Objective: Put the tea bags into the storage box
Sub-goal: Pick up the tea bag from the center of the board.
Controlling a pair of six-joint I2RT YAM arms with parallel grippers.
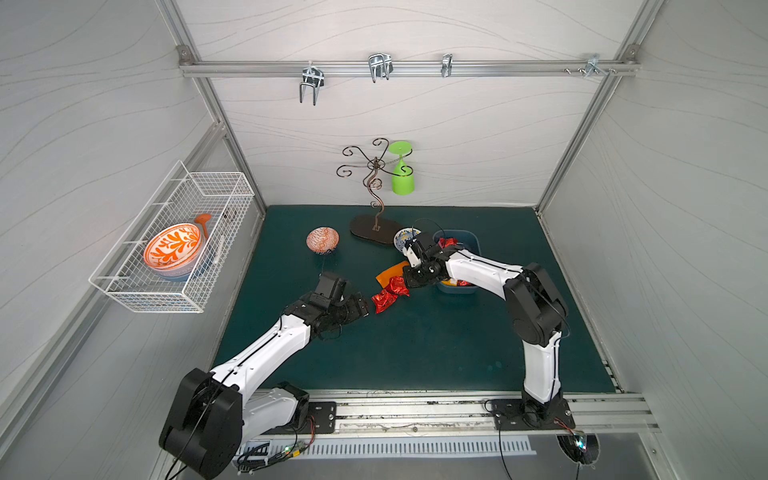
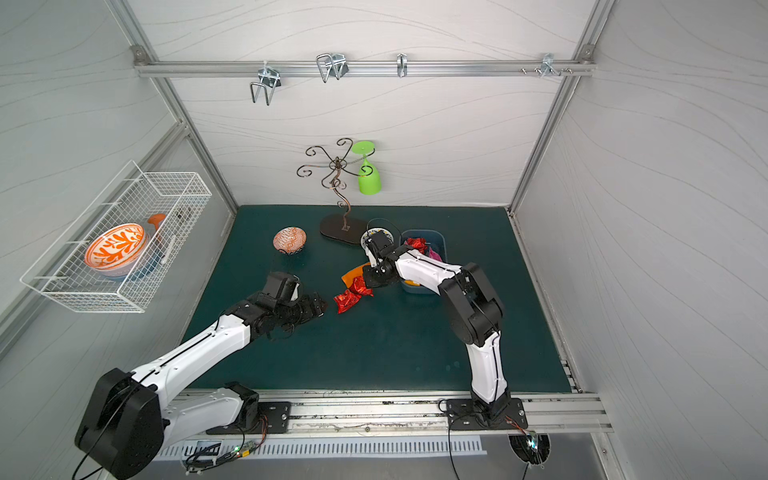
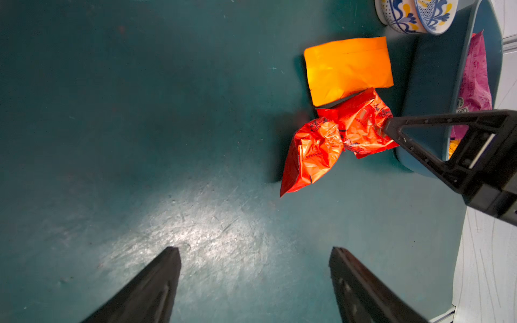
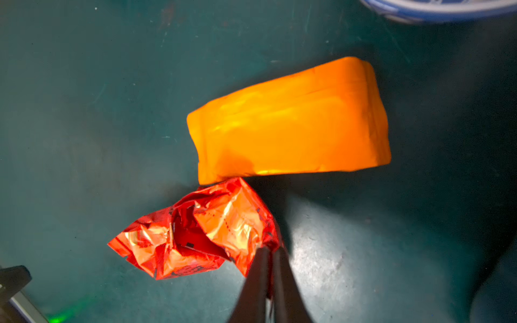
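Two crumpled red foil tea bags (image 1: pixel 388 295) (image 2: pixel 351 297) lie together on the green mat, with a smooth orange tea bag (image 1: pixel 390 272) (image 4: pixel 291 123) just behind them. My right gripper (image 4: pixel 270 250) (image 1: pixel 409 282) is shut on the edge of the red tea bag (image 3: pixel 361 125) nearer the box. The other red one (image 3: pixel 310 156) leans against it. The blue storage box (image 1: pixel 469 237) (image 3: pixel 430 84) stands right behind, partly hidden by the right arm, and holds red (image 1: pixel 448 242) and magenta (image 3: pixel 475 81) packets. My left gripper (image 3: pixel 254 251) (image 1: pixel 365 309) hangs open above bare mat, left of the red bags.
A blue-patterned bowl (image 1: pixel 405 239) sits beside the box's left end. A red-patterned bowl (image 1: pixel 322 240) stands on the mat at the back left. The metal cup stand (image 1: pixel 372 226) carries a green glass (image 1: pixel 402 174). A white wire basket (image 1: pixel 174 249) hangs on the left wall.
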